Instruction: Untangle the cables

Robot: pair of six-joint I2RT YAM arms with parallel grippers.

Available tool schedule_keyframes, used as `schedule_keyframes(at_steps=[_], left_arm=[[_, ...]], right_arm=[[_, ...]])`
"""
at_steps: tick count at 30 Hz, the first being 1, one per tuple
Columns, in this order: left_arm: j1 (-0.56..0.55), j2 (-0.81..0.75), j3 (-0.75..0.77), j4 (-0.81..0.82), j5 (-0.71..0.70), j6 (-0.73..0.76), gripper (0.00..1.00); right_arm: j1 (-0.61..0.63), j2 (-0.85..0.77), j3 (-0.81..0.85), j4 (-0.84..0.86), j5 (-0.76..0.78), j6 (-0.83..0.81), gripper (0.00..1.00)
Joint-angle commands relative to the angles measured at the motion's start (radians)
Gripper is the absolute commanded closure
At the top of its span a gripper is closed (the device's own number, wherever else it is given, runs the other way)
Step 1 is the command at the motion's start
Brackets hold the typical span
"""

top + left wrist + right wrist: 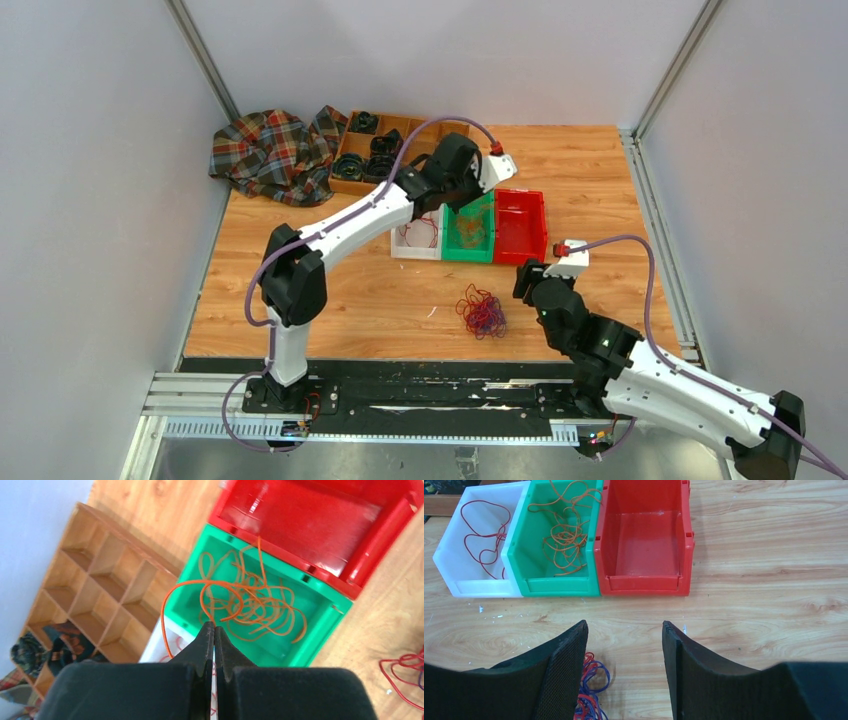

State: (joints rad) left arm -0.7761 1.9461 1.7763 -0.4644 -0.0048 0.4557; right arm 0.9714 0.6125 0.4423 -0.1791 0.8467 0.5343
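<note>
The job is partly done. A thin red cable (488,556) lies alone in the white plastic bin (484,587). A heap of thin orange cables (566,540) lies in the green plastic bin (556,586) next to it. The red plastic bin (644,585) at the end of the row has nothing in it.

There is more to do. A small knot of red and purple-blue cables (482,312) sits on the wooden table (764,580), in front of the bins. These cables are twisted up with each other. I think they must be pulled apart and put away by colour, and the red bin may be waiting for the purple-blue ones.

The left gripper (214,630) hangs over the green bin. Its two black fingers are pressed tight together. One orange strand (182,584) runs right up to the tips, so it looks like the gripper is pinching it. The strand bends in a big loop out over the bin's edge, and the rest of the orange heap lies in the bin below.

The right gripper (624,627) is well above the table, close to the knot. Its fingers (566,665) are partly open and hold nothing. The knot lies lower down, partly hidden behind one of them, and they do not touch.
</note>
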Motion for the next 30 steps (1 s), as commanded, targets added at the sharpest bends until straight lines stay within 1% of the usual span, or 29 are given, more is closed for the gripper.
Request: schedule_keyframes(at_steps=[1, 9, 17, 26, 27, 28, 30], left_arm=[[-0.033, 0.016, -0.063, 0.055, -0.011, -0.014, 0.99], [-0.040, 0.092, -0.081, 0.037, -0.092, -0.013, 0.99], [-0.042, 0.143, -0.116, 0.086, -0.047, -0.035, 0.99], [-0.041, 0.219, -0.123, 0.114, -0.065, -0.026, 0.99], [-0.041, 0.218, -0.120, 0.103, -0.062, -0.027, 0.98], [-0.040, 0.215, -0.112, 0.089, -0.055, -0.031, 0.89], [-0.031, 0.196, -0.099, 0.058, -0.015, -0.048, 0.67]], right_arm=[[-0.017, -0.034, 0.044, -0.038, 0.032, -0.033, 0.44], [-0.030, -0.070, 0.055, -0.055, 0.033, -0.058, 0.43], [-0.050, -0.035, 0.077, -0.074, 0.009, -0.053, 0.43], [-0.055, -0.063, 0.098, -0.120, 0.019, -0.056, 0.43], [-0.056, -0.061, 0.099, -0.121, 0.019, -0.056, 0.43], [-0.058, -0.057, 0.101, -0.121, 0.016, -0.056, 0.43], [-0.065, -0.046, 0.108, -0.122, 0.012, -0.059, 0.43]])
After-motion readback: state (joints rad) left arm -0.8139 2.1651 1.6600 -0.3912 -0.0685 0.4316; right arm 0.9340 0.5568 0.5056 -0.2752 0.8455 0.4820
